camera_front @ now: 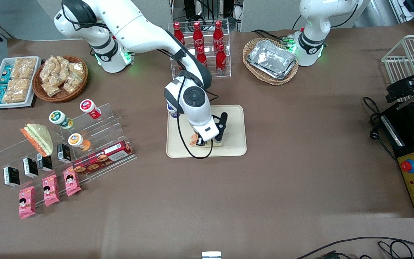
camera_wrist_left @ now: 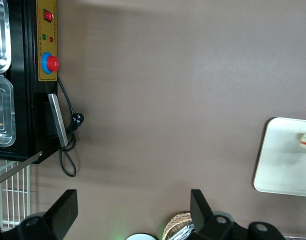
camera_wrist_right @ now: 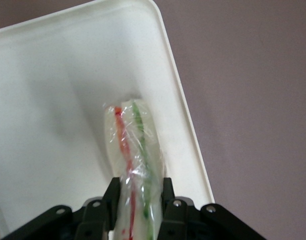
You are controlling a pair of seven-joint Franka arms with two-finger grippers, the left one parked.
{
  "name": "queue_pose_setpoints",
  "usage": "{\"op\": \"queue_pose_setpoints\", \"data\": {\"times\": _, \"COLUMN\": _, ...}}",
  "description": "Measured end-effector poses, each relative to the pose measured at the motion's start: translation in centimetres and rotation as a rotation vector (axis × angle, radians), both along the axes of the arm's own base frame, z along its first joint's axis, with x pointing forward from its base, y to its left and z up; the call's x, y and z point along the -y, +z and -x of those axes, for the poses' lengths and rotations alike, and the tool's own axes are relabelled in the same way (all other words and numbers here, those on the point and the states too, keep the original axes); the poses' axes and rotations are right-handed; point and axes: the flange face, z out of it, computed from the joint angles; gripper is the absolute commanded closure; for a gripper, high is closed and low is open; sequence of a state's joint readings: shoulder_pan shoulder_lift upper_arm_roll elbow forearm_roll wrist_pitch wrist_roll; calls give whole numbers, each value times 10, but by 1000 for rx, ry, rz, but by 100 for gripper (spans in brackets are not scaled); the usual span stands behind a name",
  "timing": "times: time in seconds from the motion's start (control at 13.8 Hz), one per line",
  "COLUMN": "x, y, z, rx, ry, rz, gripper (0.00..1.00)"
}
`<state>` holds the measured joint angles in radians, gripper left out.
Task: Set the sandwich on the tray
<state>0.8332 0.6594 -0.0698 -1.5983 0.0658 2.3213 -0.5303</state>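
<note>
The sandwich [camera_wrist_right: 134, 155] is held edge-up between the closed fingers [camera_wrist_right: 168, 200] of the gripper [camera_wrist_right: 138, 202] just over the tray [camera_wrist_right: 53, 90], its long axis running straight out from them, near the tray's rim.

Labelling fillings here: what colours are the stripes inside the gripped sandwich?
Red and green stripes in the sandwich, held by the pincer over the tray; clearest in the right wrist view.
</note>
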Motion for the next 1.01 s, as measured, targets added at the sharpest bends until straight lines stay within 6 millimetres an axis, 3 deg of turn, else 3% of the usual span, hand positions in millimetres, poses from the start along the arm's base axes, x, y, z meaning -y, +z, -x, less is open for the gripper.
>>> {"op": "queue_pose_setpoints", "data": {"times": 0.07, "x": 0, "y": -1, "z": -1, "rx": 3, "ry": -6, "rz": -3, "gripper": 49}}
{"op": "queue_pose_setpoints", "data": {"times": 0.29, "x": 1, "y": -8, "z": -4, "rx": 15, "ry": -18, "rz": -9, "gripper": 0}}
{"op": "queue_pose_setpoints", "data": {"times": 0.51, "x": 13, "y": -8, "z": -17, "rx": 24, "ry": -45, "rz": -9, "gripper": 0}}
{"op": "queue_pose_setpoints", "data": {"times": 0.72, "x": 28, "y": 6, "z": -32, "rx": 17, "ry": -75, "rz": -4, "gripper": 0}}
{"op": "queue_pose_setpoints", "data": {"times": 0.87, "x": 43, "y": 32, "z": -43, "rx": 4, "ry": -103, "rz": 2, "gripper": 0}}
{"op": "queue_pose_setpoints", "data": {"times": 1.01, "x": 71, "y": 71, "z": -57, "rx": -23, "ry": -146, "rz": 16, "gripper": 0}}
